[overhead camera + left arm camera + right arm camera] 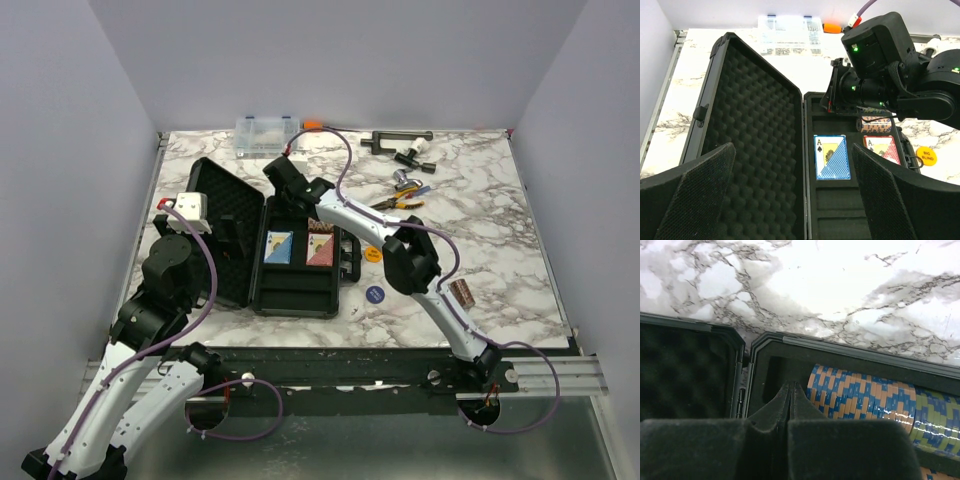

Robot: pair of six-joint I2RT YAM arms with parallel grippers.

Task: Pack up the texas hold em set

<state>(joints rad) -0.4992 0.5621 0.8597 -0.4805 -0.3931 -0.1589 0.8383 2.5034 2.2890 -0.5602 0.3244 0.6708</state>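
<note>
The black foam-lined case lies open left of centre, its lid tilted up on the left. A blue deck and a red deck sit in the tray. In the right wrist view, an orange-blue chip roll and a greenish one lie in the far slot. Another chip roll, an orange disc and a blue disc lie on the table to the right. My right gripper is shut and empty at the tray's far left corner. My left gripper is open above the lid.
A clear organiser box and an orange item stand at the back edge. A black T-handled tool and yellow-handled pliers lie at the back right. The right arm stretches across the tray's right side.
</note>
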